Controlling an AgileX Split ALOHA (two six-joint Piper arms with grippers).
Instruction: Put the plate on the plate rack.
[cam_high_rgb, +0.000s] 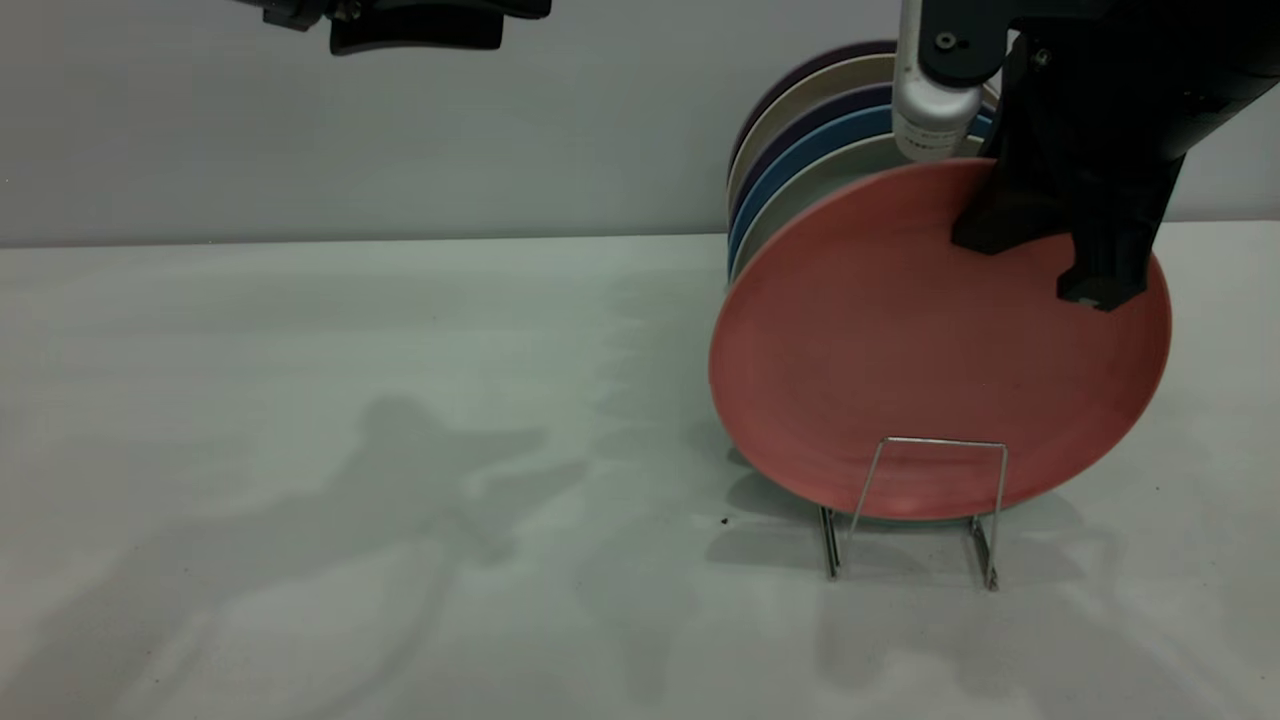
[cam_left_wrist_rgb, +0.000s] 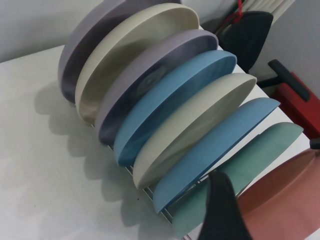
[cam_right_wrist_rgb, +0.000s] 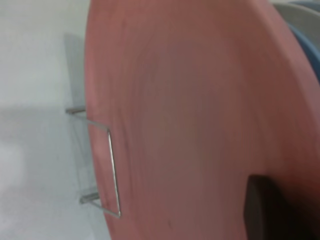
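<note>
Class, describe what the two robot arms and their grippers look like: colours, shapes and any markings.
The right gripper is matte black and angular with blocky fingers, below a silver-white cylinder bearing small unreadable print. The left gripper is also black, seen only as a flat curved piece at the frame's top. No cables show.

Dim, even light; soft shadows on the table; right wrist view perhaps blurred.

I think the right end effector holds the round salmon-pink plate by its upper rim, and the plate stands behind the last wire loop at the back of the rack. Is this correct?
Not quite. The right end effector does hold the round salmon-pink plate by its upper rim, but the plate stands at the front of the thin silver wire plate rack, just behind its front loop. The exterior view shows this.
</note>
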